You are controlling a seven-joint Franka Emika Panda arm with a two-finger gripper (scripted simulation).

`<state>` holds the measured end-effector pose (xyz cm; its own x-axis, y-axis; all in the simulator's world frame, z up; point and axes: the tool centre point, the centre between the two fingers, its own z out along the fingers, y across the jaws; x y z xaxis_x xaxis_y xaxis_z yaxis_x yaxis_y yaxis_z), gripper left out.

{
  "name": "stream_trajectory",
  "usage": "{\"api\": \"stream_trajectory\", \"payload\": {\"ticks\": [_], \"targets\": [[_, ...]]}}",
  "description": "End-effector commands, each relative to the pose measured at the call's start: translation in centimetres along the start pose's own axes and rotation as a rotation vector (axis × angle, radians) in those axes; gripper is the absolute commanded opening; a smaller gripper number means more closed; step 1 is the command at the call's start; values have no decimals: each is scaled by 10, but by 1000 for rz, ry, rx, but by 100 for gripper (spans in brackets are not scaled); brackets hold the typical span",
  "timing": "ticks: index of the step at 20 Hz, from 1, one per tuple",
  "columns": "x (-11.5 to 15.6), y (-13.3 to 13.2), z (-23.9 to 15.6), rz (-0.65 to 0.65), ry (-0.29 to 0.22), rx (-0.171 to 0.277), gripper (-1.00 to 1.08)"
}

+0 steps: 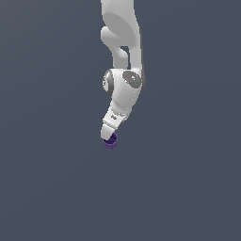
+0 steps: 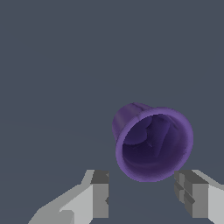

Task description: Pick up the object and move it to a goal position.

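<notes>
The object, a small dark purple cup (image 1: 112, 142), sits on the grey floor just below the tip of the white arm. My gripper (image 1: 108, 133) hangs tilted right above it, its fingers hidden by the hand in the exterior view. In the wrist view the cup (image 2: 153, 142) shows its open mouth and ribbed inside towards the camera. My gripper (image 2: 142, 178) is open, with one finger (image 2: 99, 192) and the other finger (image 2: 191, 195) apart on either side, short of the cup's rim. Nothing is between the fingers.
Flat grey floor (image 1: 56, 179) spreads all around the cup. The white arm (image 1: 123, 61) comes down from the top of the exterior view. No other objects or goal marker show.
</notes>
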<state>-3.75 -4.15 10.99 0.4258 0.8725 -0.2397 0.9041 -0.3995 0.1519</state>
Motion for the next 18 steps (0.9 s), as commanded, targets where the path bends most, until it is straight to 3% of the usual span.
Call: {"api": "stream_trajectory", "payload": {"ticks": [1, 9, 18], "targets": [[-1, -3, 4, -77, -10, -8, 28], [-4, -9, 11, -222, -29, -20, 28], [-4, -10, 15, -242, -31, -22, 28]]}}
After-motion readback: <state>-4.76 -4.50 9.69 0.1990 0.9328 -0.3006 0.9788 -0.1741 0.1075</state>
